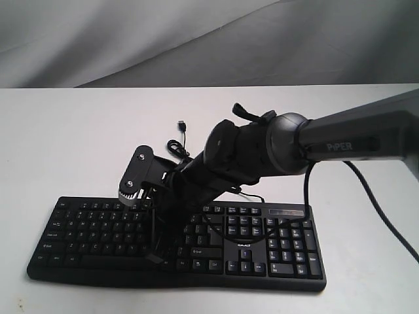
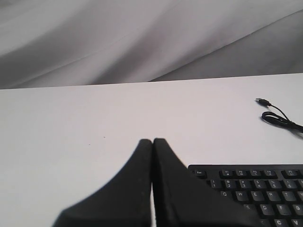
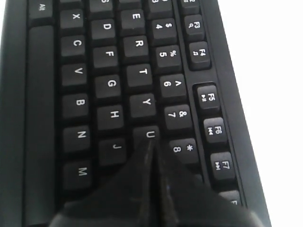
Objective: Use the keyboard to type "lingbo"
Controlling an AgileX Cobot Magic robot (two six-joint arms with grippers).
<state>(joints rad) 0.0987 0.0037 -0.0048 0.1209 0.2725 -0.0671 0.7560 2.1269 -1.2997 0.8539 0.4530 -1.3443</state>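
item: keyboard (image 1: 98,235), black, flat on the white table (image 1: 59,137); its cable (image 2: 279,118) lies loose on the table behind it.
my right gripper (image 3: 150,146): jaws pressed together, tip down at the u key; whether it touches, i cannot tell.
my left gripper (image 2: 152,142): jaws pressed together, over the table just off the keyboard's corner.

Desk (image 1: 65,131): a plain white, matte surface filling the lower three quarters of the exterior view. A black keyboard (image 1: 98,235) lies flat on it at lower centre, its long side roughly parallel to the bottom edge of the frame. Above the keyboard, near mid-frame, a thin black cable (image 1: 175,147) rests in a loose coil on the desk and ends in a free USB plug (image 1: 181,124).
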